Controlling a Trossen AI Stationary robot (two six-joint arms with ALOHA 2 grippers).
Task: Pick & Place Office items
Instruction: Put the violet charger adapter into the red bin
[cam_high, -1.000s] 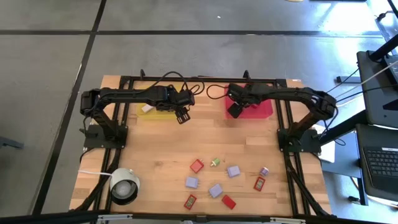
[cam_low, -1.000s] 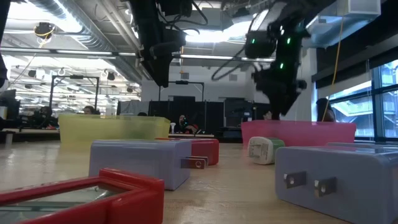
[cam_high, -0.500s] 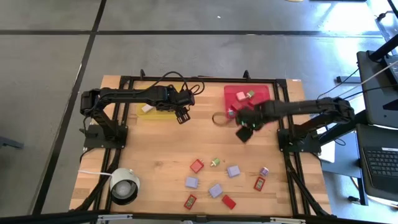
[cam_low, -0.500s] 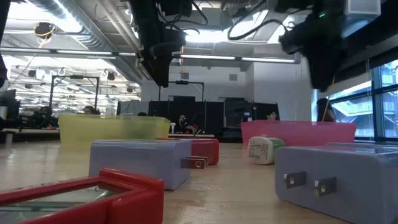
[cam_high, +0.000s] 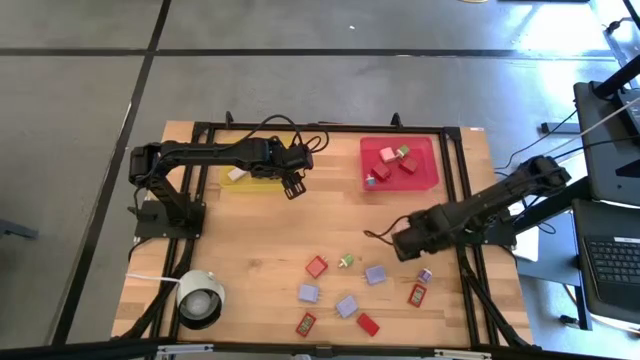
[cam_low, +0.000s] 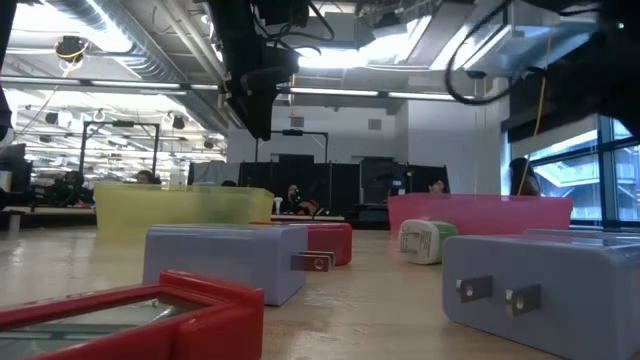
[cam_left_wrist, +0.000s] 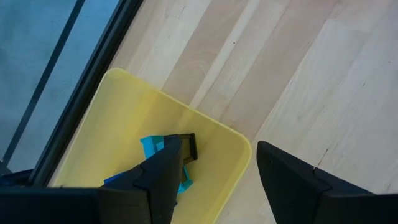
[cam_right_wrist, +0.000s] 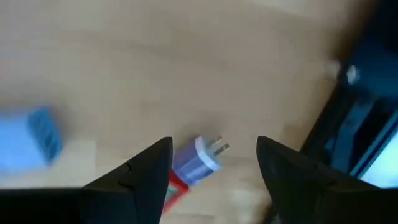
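Wooden table (cam_high: 250, 235) bare mid-span; both jaws spread, left gripper (cam_high: 293, 186) at yellow tray (cam_high: 262, 181) edge.

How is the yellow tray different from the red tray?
The yellow tray lies at the table's far left side, under the left arm; the red tray lies at the far right side, with no arm above it. In the high view the red tray shows several small items, red, pink and green; the yellow tray shows one pale piece, and the rest is hidden by the arm. Both are flat trays lying along the table's far edge.
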